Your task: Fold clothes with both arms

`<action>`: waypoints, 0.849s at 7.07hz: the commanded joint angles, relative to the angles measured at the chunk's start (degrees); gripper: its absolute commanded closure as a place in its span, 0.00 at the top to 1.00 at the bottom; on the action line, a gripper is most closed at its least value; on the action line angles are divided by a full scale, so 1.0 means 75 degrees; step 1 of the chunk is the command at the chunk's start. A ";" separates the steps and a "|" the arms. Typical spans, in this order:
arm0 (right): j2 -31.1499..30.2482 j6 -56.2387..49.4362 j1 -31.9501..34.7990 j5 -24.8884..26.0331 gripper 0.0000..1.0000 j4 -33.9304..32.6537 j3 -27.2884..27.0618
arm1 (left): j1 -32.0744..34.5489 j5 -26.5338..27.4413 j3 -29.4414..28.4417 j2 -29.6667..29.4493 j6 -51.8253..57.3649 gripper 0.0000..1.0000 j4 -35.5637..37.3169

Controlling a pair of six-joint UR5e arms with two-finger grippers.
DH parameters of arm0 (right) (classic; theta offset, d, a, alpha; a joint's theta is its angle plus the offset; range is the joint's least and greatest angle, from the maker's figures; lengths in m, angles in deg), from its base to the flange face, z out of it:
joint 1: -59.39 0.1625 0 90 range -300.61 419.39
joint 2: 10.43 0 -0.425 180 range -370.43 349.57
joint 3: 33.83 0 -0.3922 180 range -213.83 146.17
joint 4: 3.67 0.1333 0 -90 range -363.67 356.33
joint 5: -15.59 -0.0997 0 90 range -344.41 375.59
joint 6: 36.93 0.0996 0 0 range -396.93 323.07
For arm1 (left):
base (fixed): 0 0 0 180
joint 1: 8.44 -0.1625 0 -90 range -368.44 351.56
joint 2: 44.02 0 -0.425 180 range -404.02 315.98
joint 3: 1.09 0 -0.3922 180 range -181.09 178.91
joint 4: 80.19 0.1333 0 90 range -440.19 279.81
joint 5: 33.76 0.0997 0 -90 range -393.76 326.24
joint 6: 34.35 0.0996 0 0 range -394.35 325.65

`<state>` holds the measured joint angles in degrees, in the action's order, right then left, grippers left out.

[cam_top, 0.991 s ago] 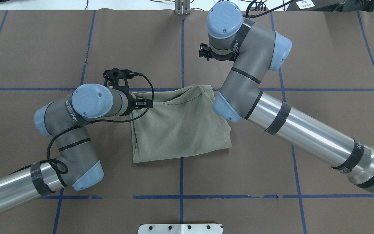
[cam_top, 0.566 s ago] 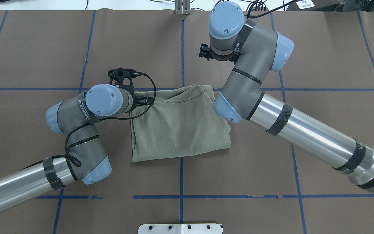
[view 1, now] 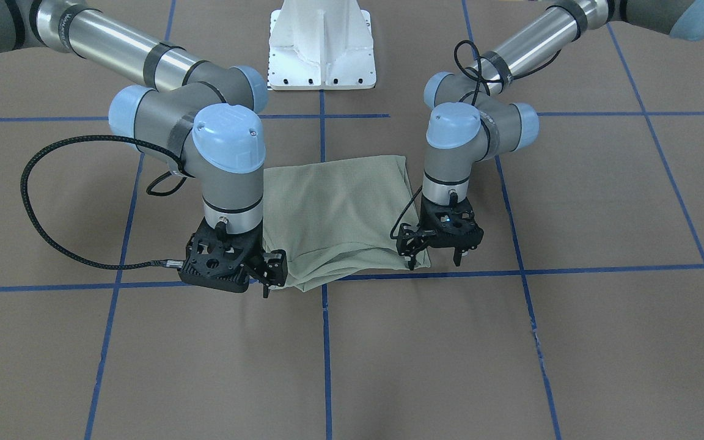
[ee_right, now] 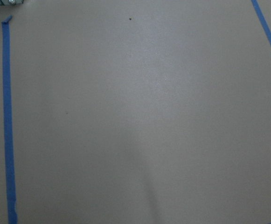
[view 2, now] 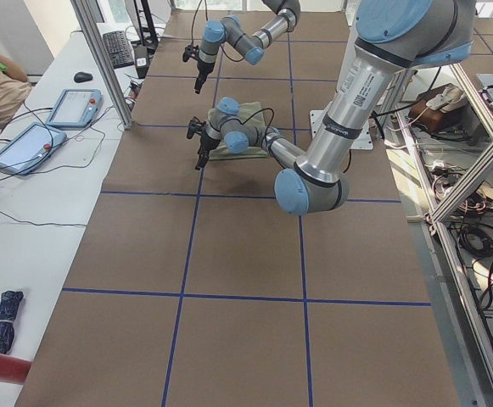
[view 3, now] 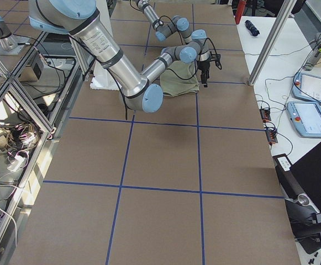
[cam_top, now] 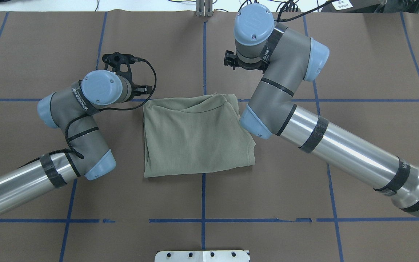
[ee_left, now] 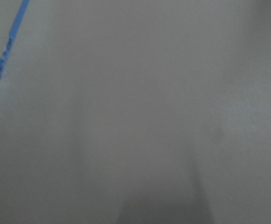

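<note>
A green shirt [cam_top: 195, 138] lay folded into a rough square, its loose, puffy far edge resting on a blue tape cross [view 1: 325, 277]. On the robot's left of the cross, the left gripper [view 1: 434, 261] hung spread open and empty, 1 finger beside the shirt's corner. Right of the cross, the right gripper [view 1: 274, 280] held nothing; it was open. Risk: a moving finger might snag that corner and drag the fold apart.
</note>
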<state>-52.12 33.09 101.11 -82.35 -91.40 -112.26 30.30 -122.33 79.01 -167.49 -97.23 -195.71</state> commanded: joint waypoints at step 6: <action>-0.3448 -0.8415 0.4259 -0.3718 1.00 -0.1835 -0.2492 | 0.4550 -0.4066 0.4203 0.2139 0.7922 1.00 0.3773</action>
<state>-73.09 -14.12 124.75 -106.72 -101.30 -130.00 55.86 -148.76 108.70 -154.65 -51.30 -172.10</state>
